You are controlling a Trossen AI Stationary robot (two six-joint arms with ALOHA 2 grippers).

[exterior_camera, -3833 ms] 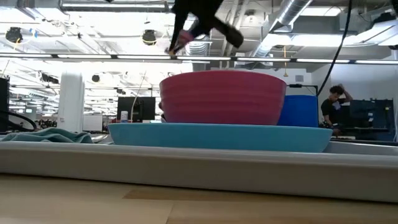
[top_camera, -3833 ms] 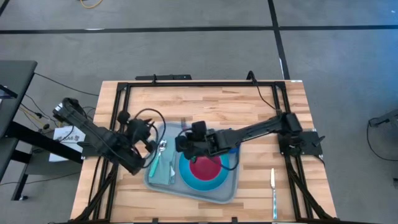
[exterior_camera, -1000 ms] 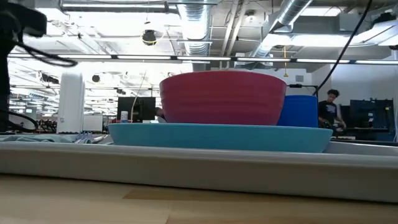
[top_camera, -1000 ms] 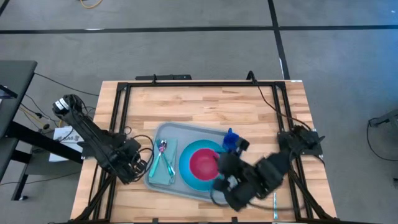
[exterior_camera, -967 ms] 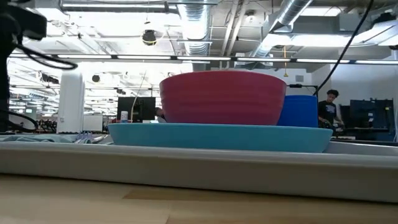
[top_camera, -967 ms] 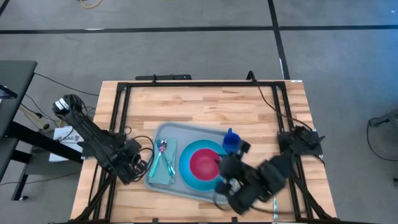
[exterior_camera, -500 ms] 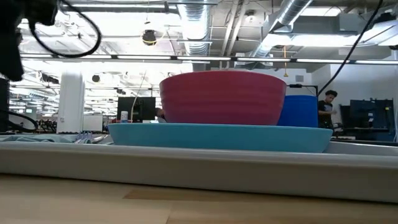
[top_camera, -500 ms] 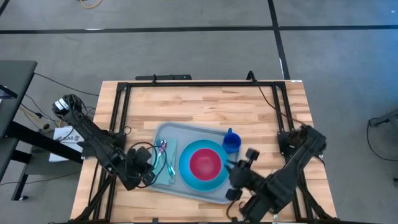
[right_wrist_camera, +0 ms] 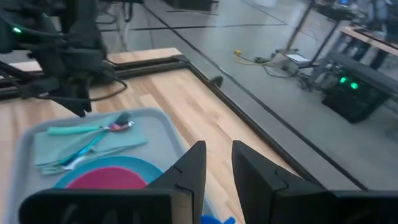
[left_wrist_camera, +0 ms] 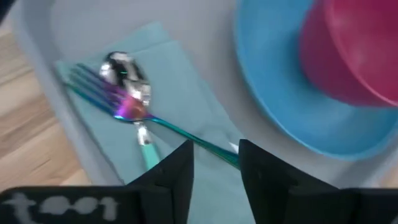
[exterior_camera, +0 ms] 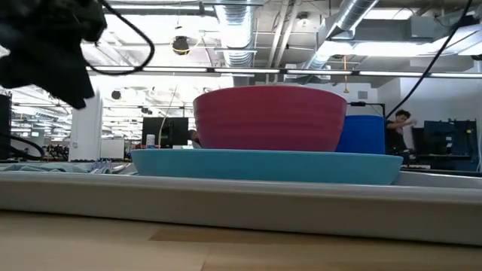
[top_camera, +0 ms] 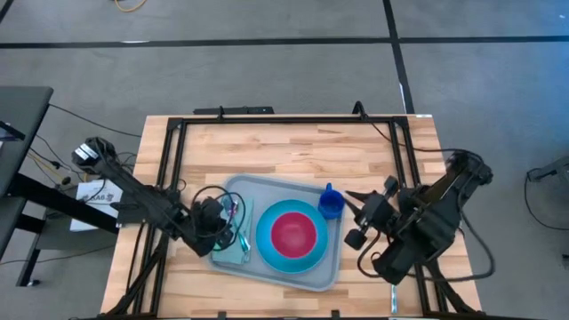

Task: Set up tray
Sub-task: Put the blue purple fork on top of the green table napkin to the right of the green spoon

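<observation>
The grey-blue tray [top_camera: 260, 189] lies flat on the wooden table. On it sit a round blue plate [top_camera: 267, 247] carrying a pink bowl [top_camera: 293, 233], a small blue cup [top_camera: 331, 205] and a light-teal napkin [top_camera: 229, 244]. A spoon and a fork [left_wrist_camera: 127, 102] lie on the napkin [left_wrist_camera: 180, 81]. My left gripper [top_camera: 220, 221] hovers open over the napkin, its fingers [left_wrist_camera: 177, 171] standing above the fork's handle. My right gripper [top_camera: 360, 220] hangs in the air just right of the tray, narrowly open and empty [right_wrist_camera: 217, 158].
A knife [top_camera: 392, 300] lies near the table's near right corner, mostly hidden under my right arm. A black frame [top_camera: 267, 120] borders the table. Bare wood lies along the far side, beyond the tray. A person [exterior_camera: 398, 132] stands far off in the room.
My right gripper has swung up and to the right from above the bowl, ending beside the cup. My left gripper has moved down and toward the table's near side to above the napkin. The objects on the tray have stayed put.
</observation>
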